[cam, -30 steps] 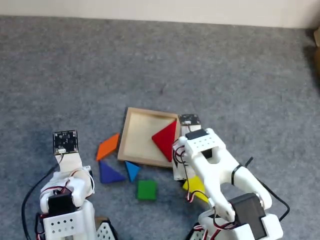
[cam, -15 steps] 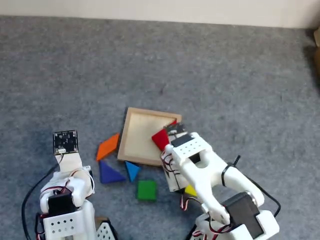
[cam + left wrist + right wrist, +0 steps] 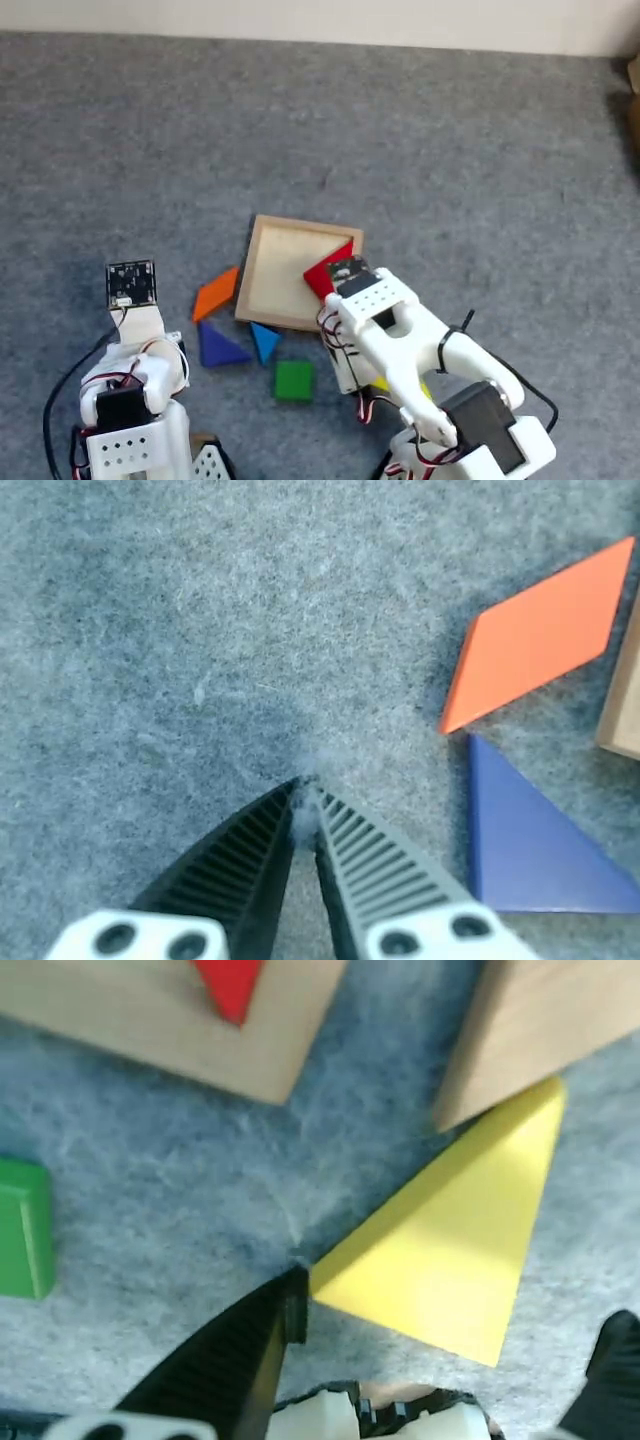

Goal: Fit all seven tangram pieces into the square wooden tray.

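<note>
Having swung in over the near corner of the square wooden tray (image 3: 270, 272), where the red wooden triangle (image 3: 325, 268) lies, the right hand (image 3: 455, 1318) now hangs wide open astride the yellow wooden triangle (image 3: 450, 1230) on the grey surface (image 3: 450, 150), seemingly ready to grasp it.

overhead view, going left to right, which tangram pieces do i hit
orange parallelogram → light blue triangle → green square → red triangle, which lies in the tray. The dark blue triangle spans the same stretch as the orange piece, so it is left out.
</note>
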{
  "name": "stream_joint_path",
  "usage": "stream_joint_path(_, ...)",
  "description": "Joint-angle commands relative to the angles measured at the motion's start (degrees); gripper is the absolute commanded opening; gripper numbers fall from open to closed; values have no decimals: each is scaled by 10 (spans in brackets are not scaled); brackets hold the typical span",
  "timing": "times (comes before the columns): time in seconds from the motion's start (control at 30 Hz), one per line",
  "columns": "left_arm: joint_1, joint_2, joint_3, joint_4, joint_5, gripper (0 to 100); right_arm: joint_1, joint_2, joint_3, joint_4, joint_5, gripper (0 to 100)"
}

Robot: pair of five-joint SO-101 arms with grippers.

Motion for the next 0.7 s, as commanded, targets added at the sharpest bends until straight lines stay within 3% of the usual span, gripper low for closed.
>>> stream_joint_path(0.0,-5,-4,11,4,4,8,-16,-1,1,13,11,422)
stream_joint_path(0.2,-5,-4,11,4,4,8,-15,-1,0,6,11,422)
stream_joint_path(0.37,-5,-4,11,4,4,8,4,0,4,-62,10,422)
stream_joint_path(0.67,-5,-4,11,4,4,8,33,-1,0,-64,10,421)
